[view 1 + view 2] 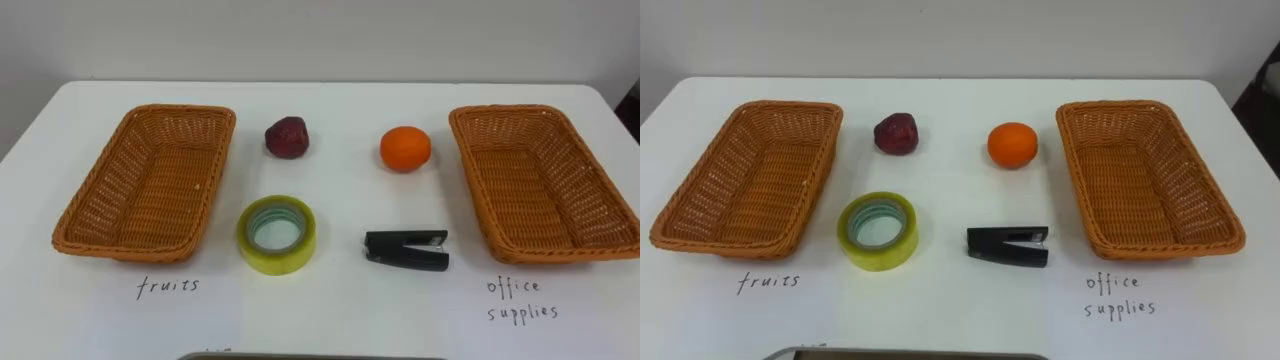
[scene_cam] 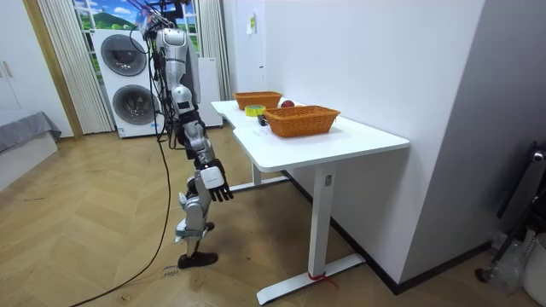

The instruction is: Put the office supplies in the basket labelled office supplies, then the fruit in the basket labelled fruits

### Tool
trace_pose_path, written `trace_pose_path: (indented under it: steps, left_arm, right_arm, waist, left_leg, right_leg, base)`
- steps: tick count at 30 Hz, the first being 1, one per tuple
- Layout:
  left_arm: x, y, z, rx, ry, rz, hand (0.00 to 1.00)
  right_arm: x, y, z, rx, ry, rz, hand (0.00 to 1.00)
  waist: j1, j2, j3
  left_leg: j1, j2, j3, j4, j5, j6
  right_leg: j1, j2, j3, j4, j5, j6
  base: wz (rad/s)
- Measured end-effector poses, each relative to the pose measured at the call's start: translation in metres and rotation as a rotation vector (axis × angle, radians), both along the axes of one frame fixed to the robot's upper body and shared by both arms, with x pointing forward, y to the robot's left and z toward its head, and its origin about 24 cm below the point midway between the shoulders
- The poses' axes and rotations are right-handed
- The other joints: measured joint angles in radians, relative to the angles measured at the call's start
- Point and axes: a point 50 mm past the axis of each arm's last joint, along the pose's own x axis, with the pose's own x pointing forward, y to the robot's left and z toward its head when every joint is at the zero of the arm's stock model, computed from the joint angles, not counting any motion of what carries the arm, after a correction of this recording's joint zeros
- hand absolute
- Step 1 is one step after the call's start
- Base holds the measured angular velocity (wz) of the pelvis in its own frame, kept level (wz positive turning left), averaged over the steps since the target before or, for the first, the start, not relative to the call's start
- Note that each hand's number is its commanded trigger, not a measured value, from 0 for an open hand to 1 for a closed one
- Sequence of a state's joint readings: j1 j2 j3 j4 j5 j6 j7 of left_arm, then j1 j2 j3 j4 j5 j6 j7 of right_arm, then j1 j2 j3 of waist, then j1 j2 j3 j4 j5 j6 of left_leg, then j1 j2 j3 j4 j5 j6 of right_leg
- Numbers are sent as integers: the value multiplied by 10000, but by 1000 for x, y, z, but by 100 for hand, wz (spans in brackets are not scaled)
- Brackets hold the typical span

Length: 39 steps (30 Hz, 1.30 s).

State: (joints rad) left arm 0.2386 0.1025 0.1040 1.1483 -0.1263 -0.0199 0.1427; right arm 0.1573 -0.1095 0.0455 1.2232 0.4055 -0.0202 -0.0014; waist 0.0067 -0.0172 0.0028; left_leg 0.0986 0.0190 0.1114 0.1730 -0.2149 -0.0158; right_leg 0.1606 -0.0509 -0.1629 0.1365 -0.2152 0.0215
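Sitting at the left end of the white table point(image 1: 340, 310), a woven wicker basket point(image 1: 212, 165) lies empty, its long sides running away from the robot, with a handwritten label on the tabletop just in front of its near rim. To its right, towards the far side of the table, a dark red fruit point(image 1: 288, 137) rests on the bare surface, near the basket's far right corner but apart from it. Nearer the robot and a little left of that fruit lies a roll of yellow-green tape point(image 1: 277, 235), flat on its side with the hole facing up, just beside the left basket's near right corner without touching it. Further right, an orange point(image 1: 405, 148) sits level with the red fruit, well apart from it. Below the orange, a black stapler point(image 1: 406, 249) lies across the table with its open end pointing at the second wicker basket point(image 1: 478, 165). That basket stands at the right end, also empty, with its own handwritten label in front of it. None of the four things is in a basket. In the room view the robot stands on a wooden floor point(image 2: 85, 222) at the long side of the table, on the room view's left, facing the baskets, with two stacked washing machines point(image 2: 132, 77) behind it. Its right hand point(image 2: 213, 181) hangs low beside its body, below the tabletop, with the fingers loosely spread and pointing down, holding nothing.
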Motion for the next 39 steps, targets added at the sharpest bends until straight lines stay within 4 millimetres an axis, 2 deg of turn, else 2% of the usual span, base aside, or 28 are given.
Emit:
trace_pose_path:
  steps: [11, 20, 24, 30, 34, 39]
  left_arm:
    - [-5, 2, 0, 48, 220, 117, 0]
    - [-9, 1, -1, -142, 503, 487, 0]
    - [-13, 3, -1, -235, 654, 766, 0]
    - [-31, 9, 1, -210, 1071, 1687, 0]
    - [-37, 16, 3, 32, 1181, 1991, 0]
    - [-36, 23, 5, 211, 1174, 1940, 0]
  right_arm:
    - [4, 2, -1, 357, 122, -34, 0]
    - [-6, 1, -2, 687, 364, -1686, 0]
    - [-23, -3, -2, 887, 522, -3646, 0]
    - [-50, -10, 0, 889, 752, -7260, 0]
    - [-59, -19, 3, 559, 719, -9849, 0]
    - [-61, -36, 8, -156, 686, -12161, 0]
  waist:
    - [-2, -94, 5]
    - [-25, -27, 2]
    - [-79, -55, 2]
    - [-478, -230, -10]
    - [-781, -394, -19]
    - [-977, -427, -14]
  left_leg:
    - [-9, -5, -20, 31, 0, 0]
    - [4, 0, -7, 91, -1, 0]
    - [15, 2, -13, 79, -1, 0]
    - [13, -2, -15, 83, -1, 0]
    - [38, 1, -11, 128, -2, 1]
    - [187, 1, 39, 103, -17, 19]
  right_leg:
    - [10, -7, -17, -10, -2, 2]
    - [0, -2, 14, -3, -2, 0]
    - [12, -4, 8, -2, -2, 0]
    - [44, -11, -19, -15, -18, 2]
    - [73, -12, -2, 16, -18, 1]
    - [145, -9, 158, 63, -64, 15]
  base:
    - [0]
    - [0]
    - [0]
    - [0]
    - [0]
    - [-3]
